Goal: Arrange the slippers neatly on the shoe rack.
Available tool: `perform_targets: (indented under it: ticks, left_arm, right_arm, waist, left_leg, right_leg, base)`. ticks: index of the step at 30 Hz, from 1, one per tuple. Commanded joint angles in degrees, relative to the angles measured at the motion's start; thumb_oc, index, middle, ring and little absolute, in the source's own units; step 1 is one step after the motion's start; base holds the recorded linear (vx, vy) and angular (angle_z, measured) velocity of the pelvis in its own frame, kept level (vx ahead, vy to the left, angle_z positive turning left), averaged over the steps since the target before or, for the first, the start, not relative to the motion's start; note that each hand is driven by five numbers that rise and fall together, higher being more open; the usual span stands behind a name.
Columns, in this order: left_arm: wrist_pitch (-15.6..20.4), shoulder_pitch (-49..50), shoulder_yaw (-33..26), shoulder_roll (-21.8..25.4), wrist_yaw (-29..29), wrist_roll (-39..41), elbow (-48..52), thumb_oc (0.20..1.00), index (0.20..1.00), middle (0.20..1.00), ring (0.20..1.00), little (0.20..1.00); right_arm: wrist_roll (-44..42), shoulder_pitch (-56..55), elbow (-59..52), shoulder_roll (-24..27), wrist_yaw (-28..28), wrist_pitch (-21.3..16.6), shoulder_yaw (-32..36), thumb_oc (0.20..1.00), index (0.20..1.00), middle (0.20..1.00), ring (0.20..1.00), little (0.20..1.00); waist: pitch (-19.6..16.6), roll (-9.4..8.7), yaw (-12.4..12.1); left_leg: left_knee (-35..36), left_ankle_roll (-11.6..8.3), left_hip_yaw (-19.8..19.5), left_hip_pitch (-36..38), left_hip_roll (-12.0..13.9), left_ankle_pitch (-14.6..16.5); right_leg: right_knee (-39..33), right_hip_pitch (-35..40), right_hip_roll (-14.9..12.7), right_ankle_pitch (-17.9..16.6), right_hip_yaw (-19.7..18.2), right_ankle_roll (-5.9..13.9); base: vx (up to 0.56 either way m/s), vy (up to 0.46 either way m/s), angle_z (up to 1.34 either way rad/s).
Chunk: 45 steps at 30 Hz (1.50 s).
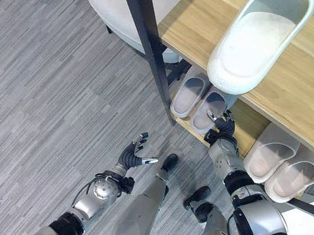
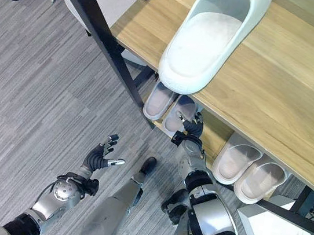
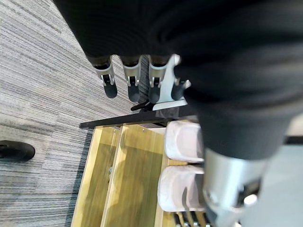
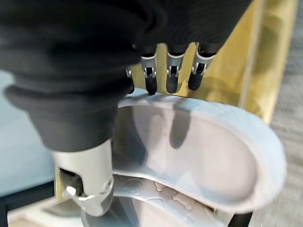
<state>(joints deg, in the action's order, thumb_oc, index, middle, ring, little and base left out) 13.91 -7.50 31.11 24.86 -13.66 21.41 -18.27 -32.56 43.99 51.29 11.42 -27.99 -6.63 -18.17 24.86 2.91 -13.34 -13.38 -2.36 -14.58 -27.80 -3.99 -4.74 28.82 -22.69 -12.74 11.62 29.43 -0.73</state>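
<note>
Largely complete, as judged from the shelves: two grey pairs are seen on the lower shelf (image 1: 248, 125) of the rack, and one white slipper (image 1: 255, 41) lies on the top board (image 1: 302, 79). The left pair (image 1: 199, 98) sits side by side, touching, heels out over the shelf's front edge and toes hidden under the top board, so the long axes run front to back. The right pair (image 1: 284, 163) is set the same way, well apart from the first, with bare shelf between. The white slipper lies sole down, its long axis slanted across the board, its rounded end overhanging the front edge above the left pair; its far end is cut off by the view. No mate to it is seen, so squaring it on the board is judged to be what is left.

The right hand (image 1: 223, 127) is shown at the side of the left pair's right-hand slipper (image 4: 199, 146); in its wrist view the fingers (image 4: 171, 75) are straight, tips at or just over the long side rim, not curled round it. A final nudge inward is the likely step in hand. The left hand (image 1: 135, 156) is held over the grey floor (image 1: 44, 90), well clear of the rack, fingers relaxed and spread, holding nothing
</note>
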Motion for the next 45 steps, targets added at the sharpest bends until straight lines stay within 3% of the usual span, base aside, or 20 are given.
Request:
perform_targets:
  ticks: [1, 2, 8, 13, 17, 20, 23, 25, 28, 31, 32, 35, 36, 38, 39, 40, 43, 44, 45]
  left_arm:
    - [1.0, 0.2, -1.7, 0.5, -0.5, -0.2, 1.5, 1.000, 1.000, 1.000, 1.000, 1.000]
    - [0.6, 1.1, -2.5, 0.6, -0.6, -0.4, 1.5, 1.000, 1.000, 1.000, 1.000, 1.000]
    - [-0.4, 4.0, -5.0, 0.5, -0.6, -1.3, 1.3, 1.000, 1.000, 1.000, 1.000, 1.000]
    - [-1.5, 5.1, -6.3, 0.9, 2.1, -3.1, 1.3, 1.000, 1.000, 1.000, 1.000, 1.000]
    - [-1.2, 5.8, -4.9, 3.1, 8.2, -6.3, 3.4, 1.000, 1.000, 1.000, 1.000, 1.000]
    - [-1.5, 5.6, -1.1, 4.4, 14.1, -9.0, 4.5, 1.000, 1.000, 1.000, 1.000, 1.000]
    - [-1.8, 4.5, 1.5, 5.0, 16.9, -11.5, 5.5, 1.000, 1.000, 1.000, 1.000, 1.000]
    - [-1.7, -0.5, 9.2, 6.1, 22.8, -17.6, 9.5, 1.000, 1.000, 1.000, 1.000, 1.000]
    - [-1.0, -6.2, 13.2, 6.5, 25.1, -15.9, 16.0, 1.000, 1.000, 1.000, 1.000, 1.000]
    - [-0.6, -12.0, 15.5, 5.7, 27.8, -7.3, 24.9, 1.000, 1.000, 1.000, 1.000, 1.000]
    - [-0.7, -14.2, 14.5, 4.9, 28.4, -0.7, 28.6, 1.000, 1.000, 1.000, 1.000, 1.000]
    - [-0.1, -16.9, 9.1, 4.1, 26.5, 6.8, 34.7, 1.000, 1.000, 1.000, 1.000, 1.000]
    - [1.3, -18.5, 4.2, 3.3, 23.8, 9.8, 37.0, 1.000, 1.000, 1.000, 1.000, 1.000]
    - [2.0, -18.8, 1.8, 2.9, 22.1, 10.1, 37.7, 1.000, 1.000, 1.000, 1.000, 1.000]
    - [3.7, -20.0, -2.5, 3.2, 18.0, 6.4, 37.0, 1.000, 1.000, 1.000, 1.000, 1.000]
    - [3.7, -20.0, -2.5, 3.2, 18.0, 6.4, 37.0, 1.000, 1.000, 1.000, 1.000, 1.000]
    - [5.8, -23.3, -8.4, 6.0, 9.3, -6.5, 33.1, 1.000, 1.000, 1.000, 1.000, 1.000]
    - [5.6, -25.3, -10.2, 8.3, 3.9, -15.5, 29.4, 1.000, 1.000, 1.000, 1.000, 1.000]
    - [5.7, -25.3, -10.1, 8.3, 3.7, -15.6, 29.3, 1.000, 1.000, 1.000, 1.000, 1.000]
  right_arm:
    - [9.7, -1.0, -5.9, 1.2, -0.6, 0.2, -0.8, 1.000, 1.000, 1.000, 1.000, 1.000]
    - [13.1, -4.0, -9.6, 1.9, -0.8, 0.8, -1.1, 1.000, 1.000, 1.000, 1.000, 1.000]
    - [18.8, -14.5, -21.0, 2.9, 0.4, 1.7, -1.7, 1.000, 1.000, 1.000, 1.000, 1.000]
    - [16.8, -27.0, -32.3, 6.7, 8.8, 0.0, -2.2, 1.000, 1.000, 1.000, 1.000, 1.000]
    - [16.2, -36.6, -37.5, 11.6, 18.6, -1.4, -3.3, 1.000, 1.000, 1.000, 1.000, 1.000]
    - [19.0, -43.3, -36.0, 12.2, 24.1, -1.0, -4.1, 1.000, 1.000, 1.000, 1.000, 1.000]
    - [19.7, -45.3, -33.3, 11.8, 26.0, -0.6, -4.4, 1.000, 1.000, 1.000, 1.000, 1.000]
    - [20.6, -46.8, -24.9, 10.4, 29.0, 0.8, -5.5, 1.000, 1.000, 1.000, 1.000, 1.000]
    - [21.4, -46.1, -20.2, 9.0, 28.5, 1.2, -5.5, 1.000, 1.000, 1.000, 1.000, 1.000]
    - [21.9, -45.7, -18.0, 8.0, 28.6, 1.3, -5.6, 1.000, 1.000, 1.000, 1.000, 1.000]
    - [21.8, -45.7, -18.5, 7.7, 28.8, 1.3, -5.7, 1.000, 1.000, 1.000, 1.000, 1.000]
    - [21.8, -46.0, -19.3, 7.1, 28.9, 1.2, -5.7, 1.000, 1.000, 1.000, 1.000, 1.000]
    - [21.3, -46.5, -20.0, 6.5, 29.2, 1.0, -5.5, 1.000, 1.000, 1.000, 1.000, 1.000]
    - [21.3, -46.8, -20.1, 6.2, 29.4, 1.0, -5.3, 1.000, 1.000, 1.000, 1.000, 1.000]
    - [21.0, -47.0, -20.4, 5.7, 29.6, 0.9, -5.1, 1.000, 1.000, 1.000, 1.000, 1.000]
    - [20.9, -47.0, -20.4, 5.7, 29.6, 0.9, -5.1, 1.000, 1.000, 1.000, 1.000, 1.000]
    - [20.6, -47.0, -20.7, 5.4, 30.2, 0.4, -5.1, 1.000, 1.000, 1.000, 1.000, 1.000]
    - [20.6, -47.0, -20.9, 5.5, 30.3, 0.0, -5.2, 1.000, 1.000, 1.000, 1.000, 1.000]
    - [20.6, -47.0, -20.9, 5.5, 30.3, 0.0, -5.2, 1.000, 1.000, 1.000, 1.000, 1.000]
  waist:
    - [-0.4, -3.48, 0.8]
    - [-1.7, -4.44, 2.5]
    - [-6.5, -6.17, 5.9]
    - [-10.6, -6.54, 8.7]
    - [-13.2, -6.14, 10.1]
    - [-15.3, -5.37, 11.7]
    - [-16.1, -4.92, 12.3]
    - [-17.4, -4.23, 14.0]
    - [-17.7, -3.70, 14.9]
    - [-18.4, -3.42, 15.8]
    - [-18.7, -3.35, 16.0]
    - [-19.1, -3.44, 16.1]
    - [-19.4, -3.62, 15.8]
    - [-19.5, -3.75, 15.6]
    - [-19.7, -4.00, 15.3]
    - [-19.7, -4.00, 15.4]
    - [-19.9, -4.17, 15.1]
    - [-20.0, -4.10, 15.2]
    - [-19.9, -4.11, 15.2]
  left_leg:
    - [0.4, 3.37, 2.9, 8.6, -1.3, 14.4]
    - [1.7, 3.34, 3.7, 9.6, -0.7, 13.9]
    - [8.1, 3.65, 5.8, 13.7, 0.5, 11.1]
    - [15.3, 3.53, 7.8, 19.9, 1.8, 8.9]
    - [18.4, 3.19, 9.4, 24.1, 2.2, 8.6]
    - [18.4, 3.36, 11.7, 26.4, 2.3, 9.6]
    - [18.4, 3.35, 13.1, 27.3, 2.5, 10.2]
    - [18.4, 3.50, 14.4, 28.8, 2.5, 10.9]
    - [18.4, 3.59, 14.5, 29.7, 2.2, 11.5]
    - [18.4, 3.71, 14.8, 30.8, 2.0, 12.0]
    - [18.4, 3.72, 14.8, 31.1, 2.0, 12.2]
    - [18.4, 3.73, 14.9, 31.4, 2.0, 12.3]
    - [18.4, 3.76, 14.9, 31.5, 1.9, 12.2]
    - [18.4, 3.74, 14.8, 31.5, 1.9, 12.2]
    - [18.4, 3.66, 14.7, 31.5, 2.0, 12.2]
    - [18.4, 3.66, 14.7, 31.5, 2.0, 12.2]
    - [18.4, 3.45, 14.7, 31.6, 2.1, 12.1]
    - [18.4, 3.31, 14.7, 31.7, 2.1, 12.1]
    - [18.4, 3.30, 14.7, 31.7, 2.1, 12.1]
  right_leg:
    - [-10.8, 8.8, 2.5, 2.8, -3.1, 3.81]
    - [-13.3, 10.0, 3.3, 1.6, -3.6, 3.99]
    - [-22.3, 14.4, 5.8, -2.4, -4.5, 4.39]
    - [-29.2, 19.5, 7.7, -4.8, -5.7, 5.06]
    - [-33.2, 23.2, 8.6, -5.9, -6.7, 5.63]
    - [-33.8, 24.4, 8.8, -5.9, -9.1, 6.10]
    - [-33.8, 24.6, 8.9, -5.7, -10.3, 6.31]
    - [-33.8, 25.2, 9.1, -5.6, -12.1, 6.53]
    - [-33.8, 25.9, 9.1, -5.4, -12.7, 6.61]
    - [-33.8, 26.7, 9.1, -5.1, -13.2, 6.68]
    - [-33.8, 27.1, 9.1, -5.0, -13.2, 6.70]
    - [-33.8, 27.3, 9.1, -5.0, -13.3, 6.63]
    - [-33.8, 27.5, 9.1, -5.0, -13.2, 6.54]
    - [-33.8, 27.6, 9.1, -5.0, -13.2, 6.47]
    - [-33.8, 27.7, 9.1, -4.9, -13.0, 6.39]
    - [-33.8, 27.7, 9.1, -4.9, -13.0, 6.39]
    - [-33.8, 27.8, 9.1, -4.8, -13.0, 6.30]
    - [-33.8, 27.9, 9.1, -4.8, -12.9, 6.33]
    - [-33.8, 27.9, 9.1, -4.8, -12.9, 6.33]
  base:
    - [0.03, -0.027, -0.27]
    - [0.03, -0.027, -0.35]
    - [0.04, -0.026, -0.28]
    - [0.07, -0.043, -0.27]
    - [0.06, -0.036, -0.16]
    - [0.06, -0.006, -0.20]
    - [0.04, 0.002, -0.46]
    - [0.07, -0.011, -0.54]
    - [0.04, -0.006, -0.21]
    - [0.03, -0.012, -0.18]
    - [0.00, 0.000, 0.00]
    - [0.00, -0.013, 0.00]
    - [0.00, 0.000, 0.00]
    - [0.00, -0.036, 0.03]
    - [0.00, -0.039, 0.05]
    - [0.00, -0.039, 0.05]
    - [0.00, -0.007, 0.01]
    - [0.00, 0.000, 0.00]
    - [0.00, 0.000, 0.00]
